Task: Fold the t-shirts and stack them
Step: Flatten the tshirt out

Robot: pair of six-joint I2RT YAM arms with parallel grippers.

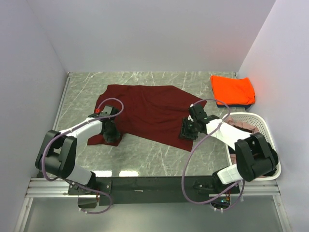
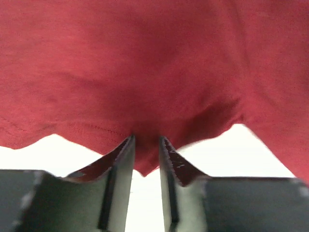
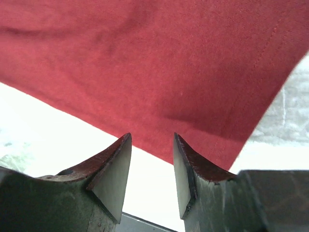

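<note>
A dark maroon t-shirt lies spread on the marble table. My left gripper is at its near left corner. In the left wrist view the fingers are close together, with the edge of the maroon cloth between them but not pinched. My right gripper is at the near right corner. Its jaws stand open in the right wrist view, with the shirt's hem just at the tips. A folded bright orange t-shirt lies at the back right on a dark blue one.
A white perforated basket stands at the right edge beside the right arm, with pale pink cloth inside. Walls close in the table on the left, back and right. Bare marble shows in front of the shirt.
</note>
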